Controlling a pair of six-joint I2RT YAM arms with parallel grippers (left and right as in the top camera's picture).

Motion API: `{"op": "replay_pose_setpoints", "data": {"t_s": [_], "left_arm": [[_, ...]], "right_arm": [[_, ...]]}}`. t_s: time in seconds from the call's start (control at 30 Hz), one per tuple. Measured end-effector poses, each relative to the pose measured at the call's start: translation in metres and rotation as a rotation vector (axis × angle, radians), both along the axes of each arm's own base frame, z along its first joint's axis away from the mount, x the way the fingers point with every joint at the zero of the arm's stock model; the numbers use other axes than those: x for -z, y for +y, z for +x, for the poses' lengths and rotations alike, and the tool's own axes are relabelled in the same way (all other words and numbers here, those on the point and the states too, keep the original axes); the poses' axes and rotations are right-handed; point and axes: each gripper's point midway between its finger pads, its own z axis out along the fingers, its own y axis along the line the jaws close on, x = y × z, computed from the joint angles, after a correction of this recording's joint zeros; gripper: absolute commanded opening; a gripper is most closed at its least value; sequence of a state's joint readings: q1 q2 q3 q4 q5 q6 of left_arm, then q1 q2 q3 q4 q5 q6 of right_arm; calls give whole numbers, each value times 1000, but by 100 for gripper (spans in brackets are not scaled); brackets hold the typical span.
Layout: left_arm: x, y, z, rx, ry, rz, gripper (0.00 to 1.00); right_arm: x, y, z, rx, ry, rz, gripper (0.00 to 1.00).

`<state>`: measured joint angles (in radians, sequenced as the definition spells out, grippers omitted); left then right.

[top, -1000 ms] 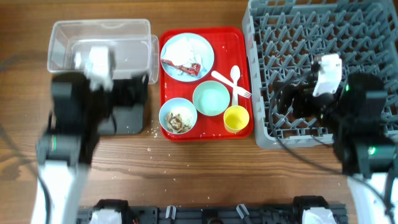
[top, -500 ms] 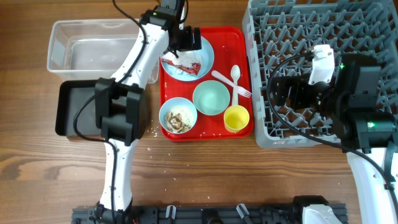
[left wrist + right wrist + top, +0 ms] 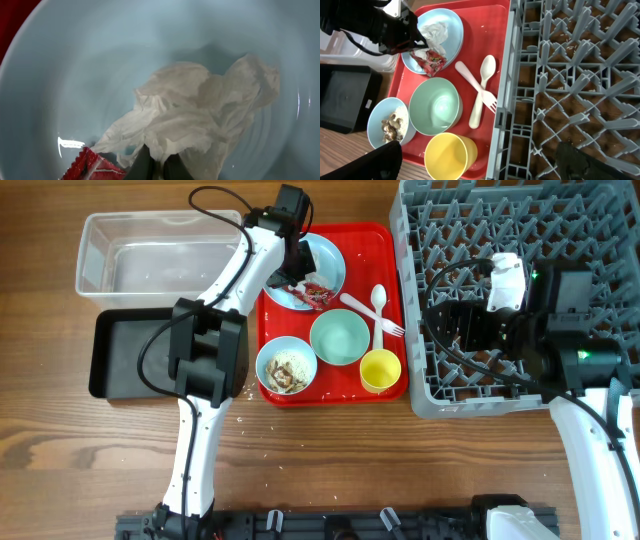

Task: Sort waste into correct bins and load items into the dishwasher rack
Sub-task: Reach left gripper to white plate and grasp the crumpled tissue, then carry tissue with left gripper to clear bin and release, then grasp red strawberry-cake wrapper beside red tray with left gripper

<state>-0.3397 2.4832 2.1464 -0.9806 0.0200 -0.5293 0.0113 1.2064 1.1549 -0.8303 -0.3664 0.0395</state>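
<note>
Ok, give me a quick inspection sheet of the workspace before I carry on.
Surface: wooden table, crumbs beside the red tray.
Job's things: plate holds tissue and wrapper; scraps bowl, empty bowl, cup, spoon, fork on the red tray; rack, clear box, black tray empty.
Clutter: nothing seen.
Grippers: left gripper shut on tissue; right gripper open over rack.
Cables: black cable looped along each arm.
Surroundings: nothing seen.

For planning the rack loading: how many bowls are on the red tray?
2. The empty bowl is in the middle of the red tray; the bowl of food scraps is at its near-left corner. None seems hidden.
</note>
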Motion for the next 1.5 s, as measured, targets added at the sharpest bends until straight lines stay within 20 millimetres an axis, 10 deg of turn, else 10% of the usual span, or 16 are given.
{"op": "replay_pose_setpoints", "data": {"t_s": [0.2, 0.4, 0.67, 0.83, 0.9, 1.07, 1.27, 1.4, 1.5], "left_arm": [[-19, 3, 2, 20, -9, -56, 4], [-153, 42, 19, -36, -260, -121, 4], [-156, 40, 13, -19, -247, -131, 4], [-172, 134, 9, -147, -228, -85, 4], [-169, 182, 6, -223, -214, -50, 100], [-128, 208, 11, -240, -143, -3, 100], [-137, 188, -16, -195, -68, 5, 100], [-139, 74, -69, -16, 62, 1, 100], [-102, 15, -103, 62, 123, 68, 100]], "right_arm": [[0, 0, 0, 0, 0, 0, 100], [0, 0, 0, 0, 0, 0, 100], [0, 0, 0, 0, 0, 0, 100], [0, 0, 0, 0, 1, 0, 100], [0, 0, 0, 0, 1, 0, 100], [1, 0, -1, 0, 5, 0, 100], [1, 0, -1, 0, 9, 0, 100], [2, 0, -2, 0, 13, 0, 99], [4, 0, -4, 0, 24, 0, 100]]}}
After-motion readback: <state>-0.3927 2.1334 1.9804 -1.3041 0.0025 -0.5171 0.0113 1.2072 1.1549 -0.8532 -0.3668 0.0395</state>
